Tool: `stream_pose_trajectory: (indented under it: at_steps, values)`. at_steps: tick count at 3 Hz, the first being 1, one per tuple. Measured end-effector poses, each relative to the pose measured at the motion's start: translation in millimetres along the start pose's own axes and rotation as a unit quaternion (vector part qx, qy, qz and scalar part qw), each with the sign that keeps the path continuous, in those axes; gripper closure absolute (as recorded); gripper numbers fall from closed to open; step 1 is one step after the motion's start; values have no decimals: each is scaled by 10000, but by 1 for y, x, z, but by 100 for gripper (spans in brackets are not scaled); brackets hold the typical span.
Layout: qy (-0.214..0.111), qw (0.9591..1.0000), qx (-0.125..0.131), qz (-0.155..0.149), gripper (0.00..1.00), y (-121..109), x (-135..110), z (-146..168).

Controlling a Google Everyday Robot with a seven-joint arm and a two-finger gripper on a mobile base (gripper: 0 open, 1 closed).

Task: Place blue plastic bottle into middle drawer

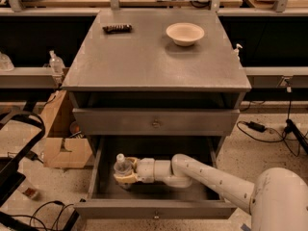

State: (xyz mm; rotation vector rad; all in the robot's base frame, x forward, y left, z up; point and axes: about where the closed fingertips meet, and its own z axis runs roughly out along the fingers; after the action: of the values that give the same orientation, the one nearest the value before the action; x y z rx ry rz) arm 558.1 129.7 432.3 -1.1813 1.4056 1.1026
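Observation:
The blue plastic bottle point(121, 167) stands upright inside the open middle drawer point(154, 210), near its left side; I see its white cap and clear shoulder. My gripper point(124, 173) reaches in from the right on the white arm point(211, 179), and its cream fingers point(126, 178) are opening around the bottle's body. The bottle's lower part and label are hidden by the gripper and the dark drawer interior. The drawer is pulled out, below a closed grey drawer front point(155, 123).
A white bowl point(185, 33) and a dark flat object point(117, 28) sit on the grey cabinet top point(154, 61). A cardboard box point(65, 146) stands left of the cabinet. A small pump bottle point(55, 62) is on the left shelf. Cables lie on the floor at right.

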Motion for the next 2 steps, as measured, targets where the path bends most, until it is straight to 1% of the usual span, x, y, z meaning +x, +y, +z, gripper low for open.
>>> stream_pose_trajectory:
  at_steps: [1, 2]
  values:
    - [-5, 10000, -13, 1, 4, 1, 0, 1]
    - [-7, 10000, -20, 2, 0, 1, -1, 2]
